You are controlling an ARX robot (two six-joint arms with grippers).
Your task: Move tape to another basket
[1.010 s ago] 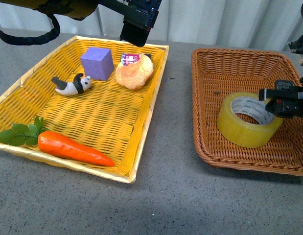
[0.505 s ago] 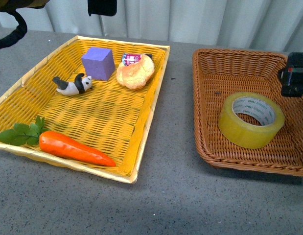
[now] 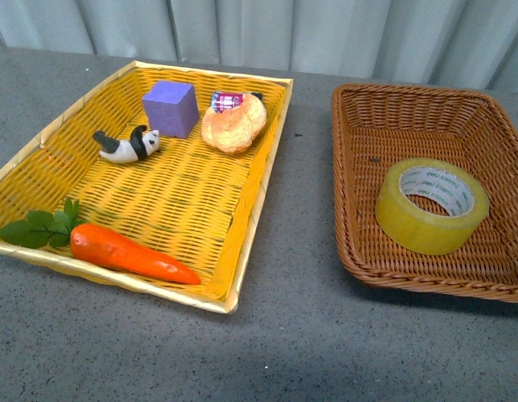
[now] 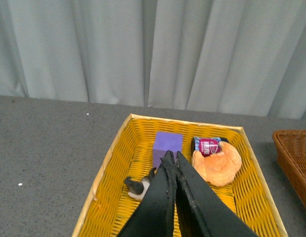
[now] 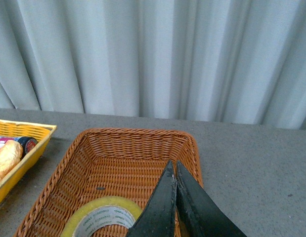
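Note:
The yellowish tape roll (image 3: 432,205) lies flat inside the brown wicker basket (image 3: 349,167) at the right of the front view. Neither gripper shows in the front view. In the right wrist view the right gripper (image 5: 173,167) is shut and empty, raised above the basket (image 5: 123,148), with the tape (image 5: 101,217) below it. In the left wrist view the left gripper (image 4: 172,157) is shut and empty, held high over the yellow tray (image 4: 113,158).
The yellow woven tray (image 3: 259,180) at the left holds a purple cube (image 3: 170,107), a toy panda (image 3: 128,145), a bread roll (image 3: 233,124) with a small can, and a carrot (image 3: 129,252). A grey curtain hangs behind the table.
Both arms have lifted away and left the front view. The right gripper, which was at the tape roll, has risen off it. The tape stays in the brown basket.

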